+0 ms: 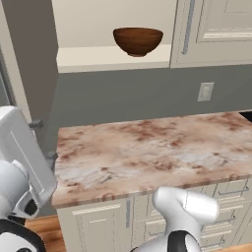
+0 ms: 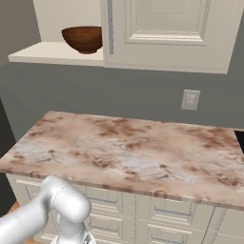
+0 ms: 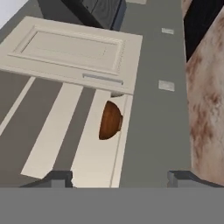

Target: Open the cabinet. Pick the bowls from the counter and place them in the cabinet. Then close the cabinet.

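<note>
a cream wall cabinet (image 1: 211, 34) hangs above a marbled pinkish-brown bench (image 1: 147, 152), its left side open and its right door shut. no writing or labels can be read anywhere. a glossy reddish-brown wooden bowl (image 1: 138, 40) sits upright on the cabinet's pale shelf (image 1: 98, 56), near the closed door's grey bar handle (image 1: 187, 27). the white arm (image 1: 184, 211) bends low before the bench. the hand (image 3: 120, 178) is rolled sideways, its fingers spread wide, holding nothing.

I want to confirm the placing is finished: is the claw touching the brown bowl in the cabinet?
Apart. In the hand view the claw has its tips at the bottom, spread wide, and the brown bowl sits beyond them on the cabinet shelf, with bare shelf between.
</note>
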### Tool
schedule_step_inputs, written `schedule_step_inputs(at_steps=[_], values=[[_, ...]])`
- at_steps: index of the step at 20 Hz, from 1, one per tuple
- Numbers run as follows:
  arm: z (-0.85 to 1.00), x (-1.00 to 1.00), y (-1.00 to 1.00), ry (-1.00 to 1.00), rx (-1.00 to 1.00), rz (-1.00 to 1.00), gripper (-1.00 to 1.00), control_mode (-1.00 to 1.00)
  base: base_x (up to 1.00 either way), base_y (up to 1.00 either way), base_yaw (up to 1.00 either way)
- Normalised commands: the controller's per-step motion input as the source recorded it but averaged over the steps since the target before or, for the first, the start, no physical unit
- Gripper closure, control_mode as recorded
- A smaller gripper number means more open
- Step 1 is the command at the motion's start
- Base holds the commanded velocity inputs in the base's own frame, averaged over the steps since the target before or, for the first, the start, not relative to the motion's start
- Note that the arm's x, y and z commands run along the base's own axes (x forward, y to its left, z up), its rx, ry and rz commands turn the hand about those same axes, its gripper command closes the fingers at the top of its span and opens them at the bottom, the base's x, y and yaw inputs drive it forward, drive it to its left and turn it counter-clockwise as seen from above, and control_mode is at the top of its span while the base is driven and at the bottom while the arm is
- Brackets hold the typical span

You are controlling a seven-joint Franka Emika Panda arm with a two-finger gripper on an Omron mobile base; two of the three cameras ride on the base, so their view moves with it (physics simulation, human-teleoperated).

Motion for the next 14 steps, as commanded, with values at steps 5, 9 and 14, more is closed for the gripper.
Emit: schedule_step_inputs(at_steps=[5, 9, 14], values=[[0.00, -0.72, 0.55, -0.21, 0.03, -0.03, -1.00, -1.00, 0.00, 0.00, 0.00], [0.00, -0.32, 0.46, -0.11, 0.05, -0.04, -1.00, -1.00, 0.00, 0.00, 0.00], [-0.03, 0.03, 0.06, -0.02, 0.06, -0.08, -1.00, -1.00, 0.00, 0.00, 0.00]])
